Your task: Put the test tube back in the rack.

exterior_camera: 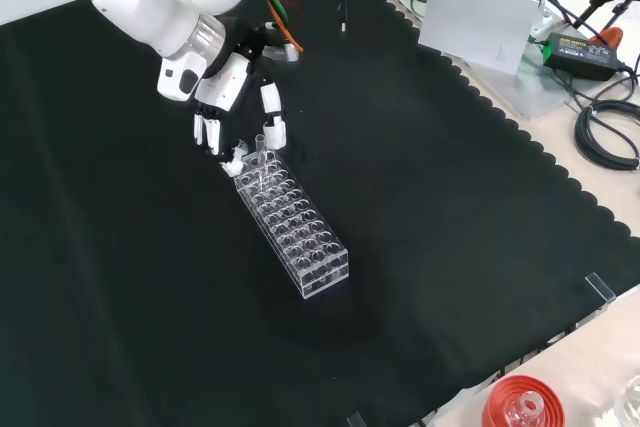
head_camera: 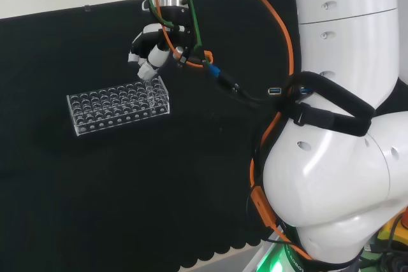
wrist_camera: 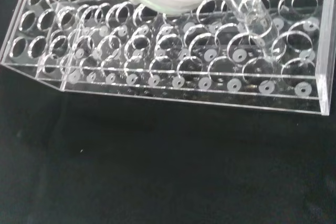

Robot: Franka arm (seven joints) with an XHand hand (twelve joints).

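— What's the rack like?
— The rack (exterior_camera: 293, 230) is a clear plastic block with rows of round holes, on the matte black cloth of the bench (exterior_camera: 450, 207).
— And the tube?
— The test tube (wrist_camera: 251, 11), smooth clear glass, is standing loose by the open robot hand (exterior_camera: 232, 97), its rounded tip inside an end hole.

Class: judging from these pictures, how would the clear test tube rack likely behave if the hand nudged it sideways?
The rack looks like thin clear plastic, so probably light and apt to slide on the cloth. It is long and low, so tipping seems unlikely. Its walls look rigid, not floppy.
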